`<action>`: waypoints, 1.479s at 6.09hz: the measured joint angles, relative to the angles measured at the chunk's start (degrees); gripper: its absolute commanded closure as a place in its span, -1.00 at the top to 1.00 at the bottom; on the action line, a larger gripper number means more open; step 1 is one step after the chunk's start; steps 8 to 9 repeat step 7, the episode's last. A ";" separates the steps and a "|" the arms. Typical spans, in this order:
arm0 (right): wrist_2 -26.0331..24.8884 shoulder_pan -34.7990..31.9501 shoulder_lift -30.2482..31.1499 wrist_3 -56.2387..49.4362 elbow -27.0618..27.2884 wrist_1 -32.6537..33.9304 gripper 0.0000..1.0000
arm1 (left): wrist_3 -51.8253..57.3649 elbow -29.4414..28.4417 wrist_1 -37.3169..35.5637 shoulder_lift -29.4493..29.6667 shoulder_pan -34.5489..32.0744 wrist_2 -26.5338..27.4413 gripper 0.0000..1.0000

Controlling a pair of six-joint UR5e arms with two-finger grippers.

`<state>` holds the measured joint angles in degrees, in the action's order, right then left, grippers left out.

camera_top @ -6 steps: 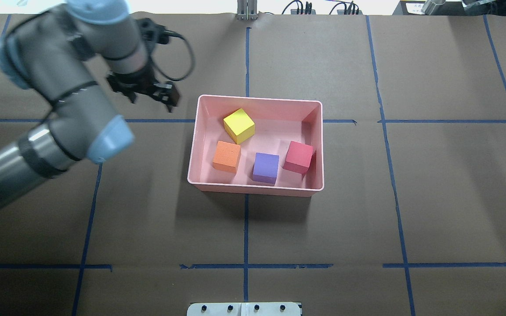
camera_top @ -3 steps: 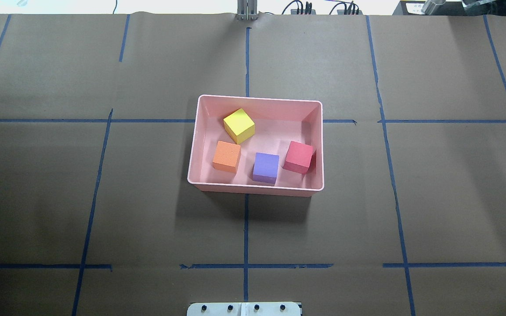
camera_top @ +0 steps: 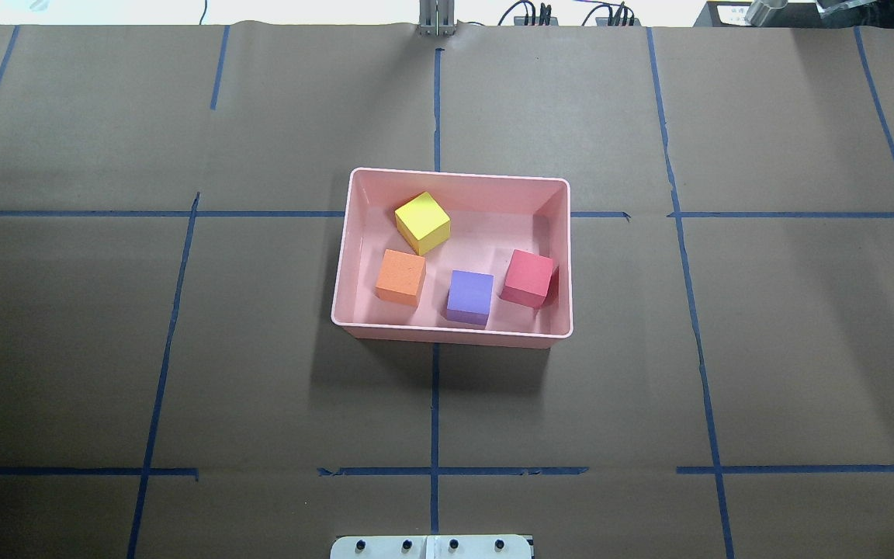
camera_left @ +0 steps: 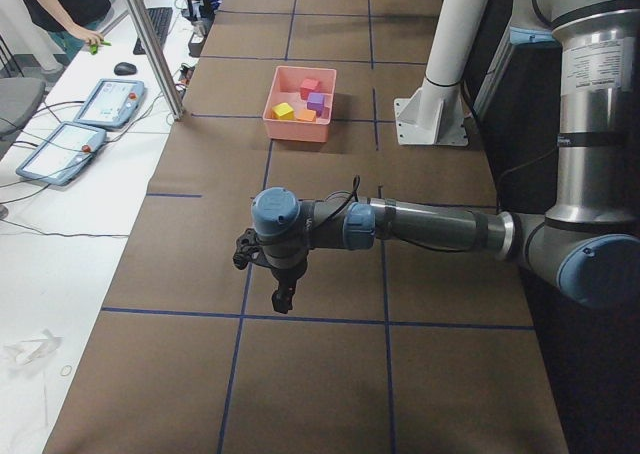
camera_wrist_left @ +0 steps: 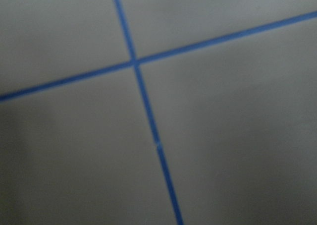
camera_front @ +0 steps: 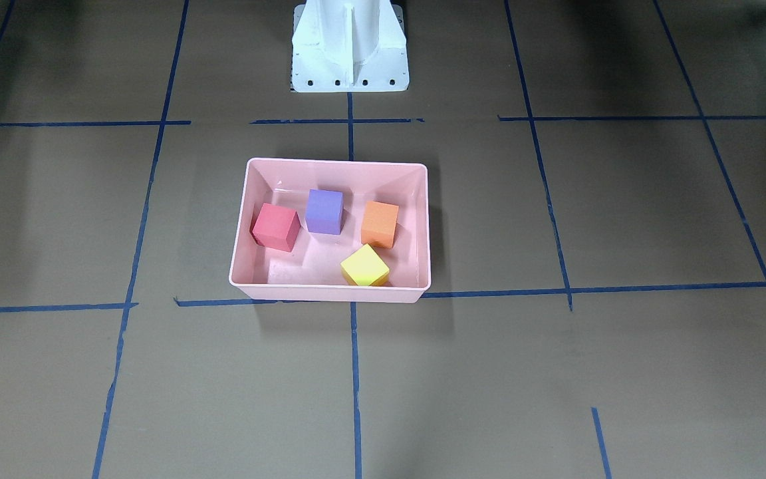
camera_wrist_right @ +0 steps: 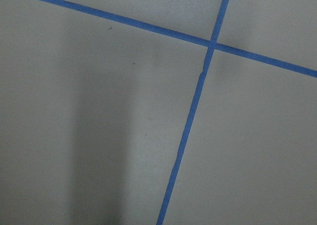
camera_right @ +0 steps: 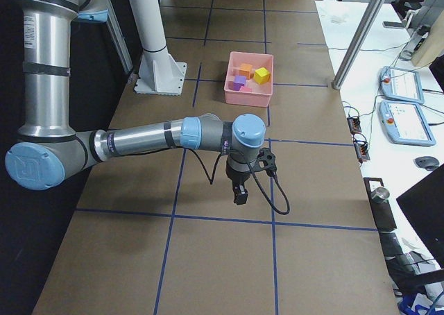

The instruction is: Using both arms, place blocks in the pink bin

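Note:
The pink bin (camera_top: 455, 333) stands mid-table and holds all four blocks: yellow (camera_top: 422, 222), orange (camera_top: 400, 276), purple (camera_top: 469, 296) and red (camera_top: 528, 277). The front-facing view shows the same bin (camera_front: 330, 287) with red (camera_front: 276, 226), purple (camera_front: 324, 211), orange (camera_front: 380, 223) and yellow (camera_front: 364, 265) blocks. Both arms are off to the table's ends, far from the bin. My left gripper (camera_left: 283, 299) shows only in the exterior left view and my right gripper (camera_right: 239, 197) only in the exterior right view. Both point down over bare paper. I cannot tell whether they are open or shut.
Brown paper with a blue tape grid covers the table. The white pedestal base (camera_front: 350, 53) stands behind the bin on the robot's side. Both wrist views show only paper and tape lines. Tablets (camera_left: 105, 104) and an operator (camera_left: 60, 4) are beyond the table's far edge.
The left arm, near the bin's left side one second ago, has left the overhead view. The bin and the blocks have not moved.

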<state>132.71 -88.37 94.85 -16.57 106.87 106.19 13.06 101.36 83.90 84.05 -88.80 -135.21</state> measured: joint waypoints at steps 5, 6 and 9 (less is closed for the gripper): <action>0.24 0.04 -0.05 0.20 0.02 -0.02 1.00 | 0.00 1.82 2.72 -3.15 -0.67 0.39 1.00; 0.26 0.04 -0.04 0.22 0.03 -0.02 1.00 | 0.03 1.98 2.75 -3.37 -0.67 0.33 1.00; 0.26 0.04 -0.03 0.22 0.10 -0.02 1.00 | 0.04 2.04 2.74 -3.46 -0.71 0.31 1.00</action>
